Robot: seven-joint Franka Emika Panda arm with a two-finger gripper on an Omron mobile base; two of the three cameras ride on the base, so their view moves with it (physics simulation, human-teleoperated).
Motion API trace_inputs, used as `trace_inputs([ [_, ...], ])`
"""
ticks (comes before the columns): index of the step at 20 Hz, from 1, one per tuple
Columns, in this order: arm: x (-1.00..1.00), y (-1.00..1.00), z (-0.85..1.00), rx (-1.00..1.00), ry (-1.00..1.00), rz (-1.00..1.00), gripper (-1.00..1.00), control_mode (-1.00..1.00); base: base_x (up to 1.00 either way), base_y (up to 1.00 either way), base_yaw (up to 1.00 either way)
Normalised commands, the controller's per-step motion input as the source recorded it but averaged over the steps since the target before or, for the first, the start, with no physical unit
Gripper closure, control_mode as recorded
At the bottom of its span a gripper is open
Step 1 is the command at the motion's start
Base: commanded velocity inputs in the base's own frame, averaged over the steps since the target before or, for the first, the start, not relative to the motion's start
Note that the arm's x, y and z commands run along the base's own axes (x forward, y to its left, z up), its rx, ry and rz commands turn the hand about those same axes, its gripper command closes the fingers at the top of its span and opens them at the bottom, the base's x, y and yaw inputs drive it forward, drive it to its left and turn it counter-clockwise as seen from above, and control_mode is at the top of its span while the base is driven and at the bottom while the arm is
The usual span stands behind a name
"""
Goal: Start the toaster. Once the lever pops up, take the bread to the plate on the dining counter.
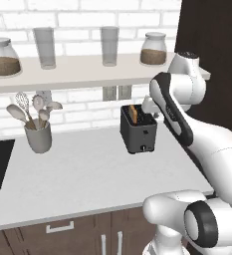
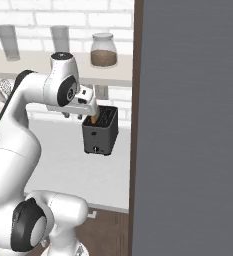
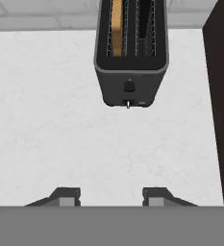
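Hovering over the pale surface (image 3: 51, 144), fingers (image 3: 68, 196) spread, pinching nothing. Toaster (image 3: 130, 53) lies straight ahead, narrow front facing them, long axis pointing away. Bread (image 3: 116, 26) stands in its left slot, edge-on.

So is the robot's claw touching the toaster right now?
Apart. In the hand view the gripper has bare white counter between its tips and the toaster.

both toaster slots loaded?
No. In the hand view the bread sits in one slot of the toaster; the other slot is empty.
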Motion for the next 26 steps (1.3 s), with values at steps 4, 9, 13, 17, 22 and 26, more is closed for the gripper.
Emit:
trace_inputs([
  [4,0.00,0.06,-0.13,0.00,-0.02,0.00,-1.00,-1.00,0.00,0.00,0.00],
  [9,0.00,0.20,-0.38,0.00,-0.12,0.00,-1.00,-1.00,0.00,0.00,0.00],
  [13,0.09,0.12,-0.34,0.00,-0.12,0.00,-1.00,-1.00,0.00,0.00,0.00],
  [17,0.28,0.00,-0.34,0.00,-0.08,0.00,-1.00,-1.00,0.00,0.00,0.00],
  [22,0.06,-0.09,-0.35,0.00,-0.07,-0.06,-1.00,-1.00,0.00,0.00,0.00],
  [26,0.17,0.00,-0.07,0.00,-0.04,-0.07,-1.00,-1.00,0.00,0.00,0.00],
])
